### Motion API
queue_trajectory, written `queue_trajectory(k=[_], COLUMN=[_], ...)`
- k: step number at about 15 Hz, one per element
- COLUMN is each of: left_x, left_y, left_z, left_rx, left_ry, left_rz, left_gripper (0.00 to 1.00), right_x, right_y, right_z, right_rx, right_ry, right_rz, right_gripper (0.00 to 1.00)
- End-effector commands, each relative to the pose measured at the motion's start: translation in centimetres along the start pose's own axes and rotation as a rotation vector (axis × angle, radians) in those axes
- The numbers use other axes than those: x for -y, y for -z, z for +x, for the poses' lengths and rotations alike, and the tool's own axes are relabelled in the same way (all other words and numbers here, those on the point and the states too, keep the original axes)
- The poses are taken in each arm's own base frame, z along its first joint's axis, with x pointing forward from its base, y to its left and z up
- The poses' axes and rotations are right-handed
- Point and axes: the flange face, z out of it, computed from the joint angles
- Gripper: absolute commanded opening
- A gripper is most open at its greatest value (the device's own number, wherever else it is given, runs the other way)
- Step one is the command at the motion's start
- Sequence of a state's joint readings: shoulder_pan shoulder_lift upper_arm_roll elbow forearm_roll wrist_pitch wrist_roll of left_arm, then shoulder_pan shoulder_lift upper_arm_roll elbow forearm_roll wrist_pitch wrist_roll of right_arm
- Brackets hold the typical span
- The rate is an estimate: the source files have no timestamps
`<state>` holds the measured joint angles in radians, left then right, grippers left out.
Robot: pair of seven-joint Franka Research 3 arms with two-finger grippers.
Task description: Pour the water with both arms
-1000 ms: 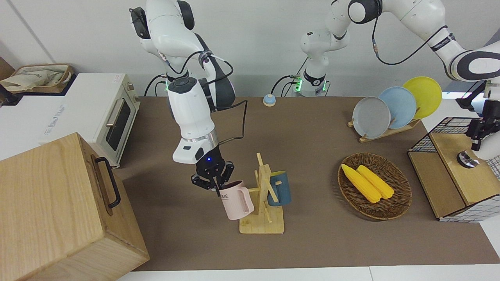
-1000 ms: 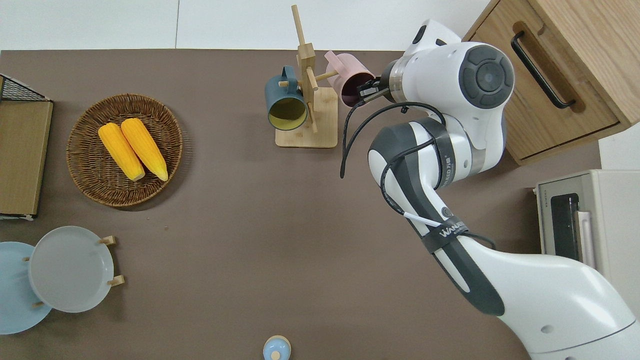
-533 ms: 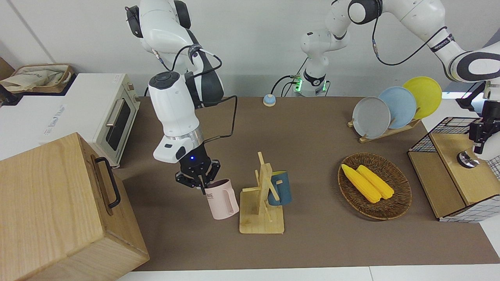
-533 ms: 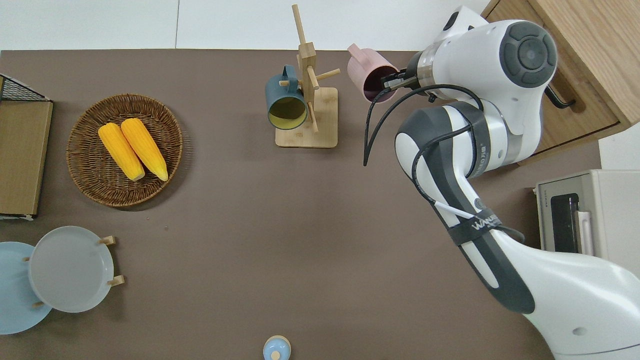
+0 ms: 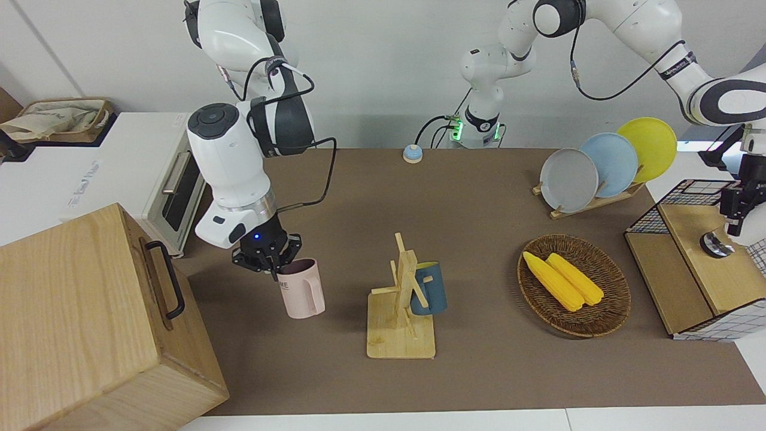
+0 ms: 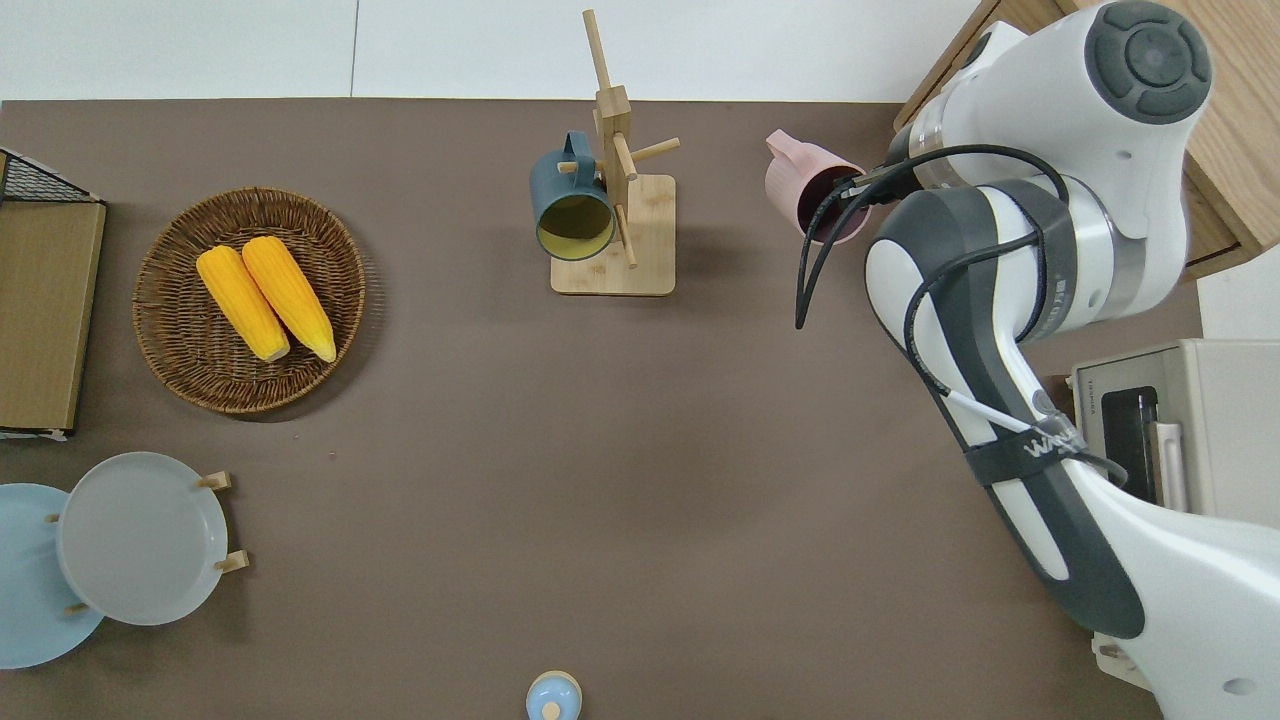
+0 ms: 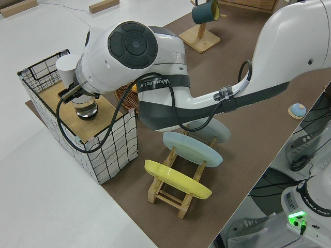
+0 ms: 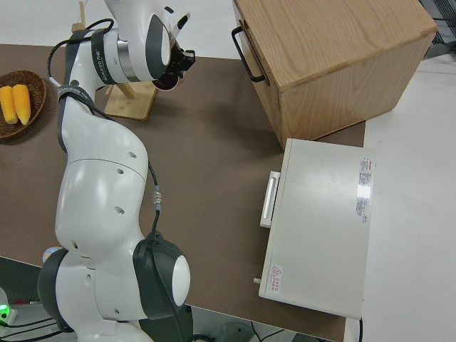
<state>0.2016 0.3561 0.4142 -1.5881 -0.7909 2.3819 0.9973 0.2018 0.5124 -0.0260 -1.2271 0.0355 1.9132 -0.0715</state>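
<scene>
Right gripper: we see its fingers clamped on the rim of the pink mug, one finger inside the mouth and one outside.
Pink mug: we find it upright in the air, handle turned away from the gripper, over the brown table between the wooden mug rack and the big wooden box. In the overhead view its dark inside shows well apart from the rack.
Left gripper: we see it over the wooden board in the wire basket at the left arm's end of the table, at a glass that stands on that board. Its fingers are partly open around the glass and seem to hold it.
Blue mug: we see it hanging by its handle on a peg of the rack, mouth tilted toward the robots.
Wicker basket: it holds two ears of corn side by side, and lies between the rack and the wire basket.
Plates: grey, blue and yellow ones stand on edge in a wooden holder, nearer to the robots than the wicker basket.
Toaster oven: it sits beside the wooden box, nearer to the robots.
</scene>
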Motion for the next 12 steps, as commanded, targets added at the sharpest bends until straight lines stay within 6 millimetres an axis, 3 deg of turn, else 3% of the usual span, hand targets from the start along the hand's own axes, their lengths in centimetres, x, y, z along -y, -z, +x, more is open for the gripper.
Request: queue_trajectory(k=[1,3,5,10,12], left_x=[-0.4,-0.8,-1.0,-2.3,-3.1], left_y=[3.1,3.7,5.0,8.2,9.9], left_z=[2.3,3.0,4.1,6.5,7.1], left_rx=[-0.027,0.014,0.043,0.120,0.136], left_ry=[0.032,0.028,0.041,0.077,0.087], left_rz=[0.032,0.031,0.039,0.064,0.075], left_gripper=[0.00,0.00,0.00,0.00,0.00], right_x=[1.6,2.9,5.9,14.6,19.7], right_y=[1.7,1.2,0.6,-1.2,-1.7], right_z=[-2.8,-4.1,-5.6,-7.9,-8.6], right_rx=[0.153,0.246,0.332,0.441,0.460], right_ry=[0.017,-0.016,-0.063,-0.223,-0.273], right_rz=[-0.008,0.004,0.001,0.082,0.096], right_gripper=[0.000,0.000,0.000,0.000,0.000])
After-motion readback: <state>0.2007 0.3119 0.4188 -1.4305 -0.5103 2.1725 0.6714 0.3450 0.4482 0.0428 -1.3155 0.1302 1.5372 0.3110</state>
